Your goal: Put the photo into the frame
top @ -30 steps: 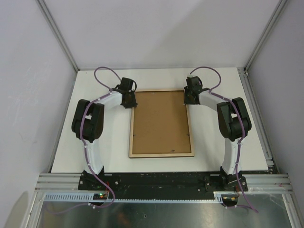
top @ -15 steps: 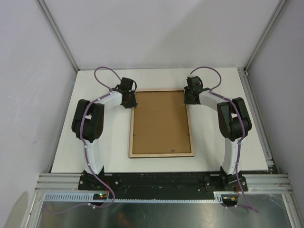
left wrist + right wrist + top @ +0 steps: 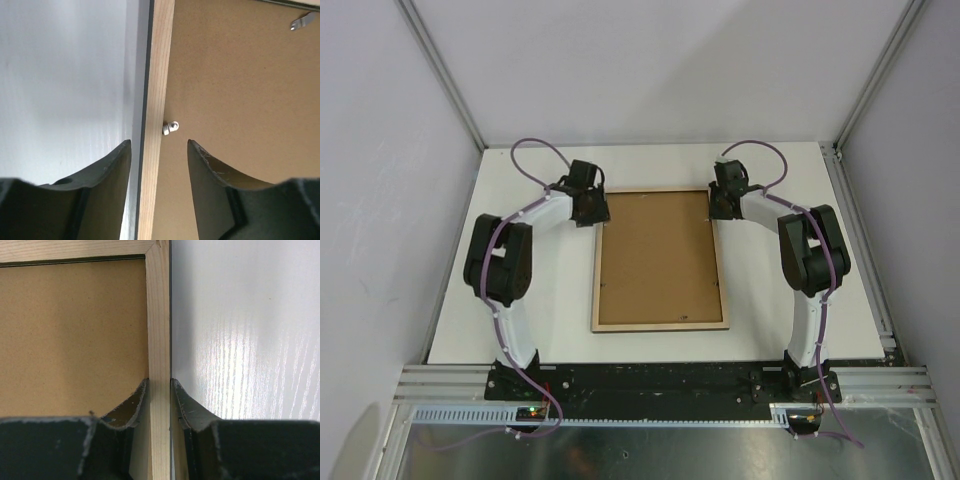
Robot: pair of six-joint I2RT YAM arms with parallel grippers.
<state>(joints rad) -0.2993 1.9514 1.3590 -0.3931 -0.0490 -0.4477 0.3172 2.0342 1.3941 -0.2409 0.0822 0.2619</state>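
Pale-wood thin rectangular frame (image 3: 660, 325), face down: likely stiff, light, fragile; hold by side rails. Right tool (image 3: 159, 381) clenched on rail; left tool (image 3: 159, 145) astride rail, unclenched.

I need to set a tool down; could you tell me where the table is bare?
Bare table lies between the frame and the left arm, between it and the right arm, and beyond its far rail. Crowded at its far corners: left gripper straddles the rail, right gripper pinches it.
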